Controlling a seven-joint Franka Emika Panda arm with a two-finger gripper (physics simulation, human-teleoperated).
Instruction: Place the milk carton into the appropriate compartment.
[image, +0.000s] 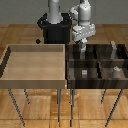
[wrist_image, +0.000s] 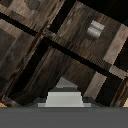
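The milk carton (wrist_image: 63, 94) sits small at the bottom middle of the wrist view, showing its grey peaked top over a whitish body. It sits right under the wrist, and my gripper (image: 82, 50) is shut on it. In the exterior view the gripper hangs over the far left cell of the dark divided bin (image: 70, 67), and the carton itself is hard to make out there. The compartment (image: 119, 56) with a small upright grey block (image: 114, 49) is the far cell on the exterior view's right, beside the gripper. Dark wood dividers (wrist_image: 60, 45) cross below the carton.
A big pale undivided wooden tray (image: 10, 60) stands on the exterior view's left, touching the bin. A low grey cube (image: 84, 73) sits in the bin's near left cell and another grey piece (image: 116, 71) in the near right cell. The robot's black base (image: 54, 30) stands behind.
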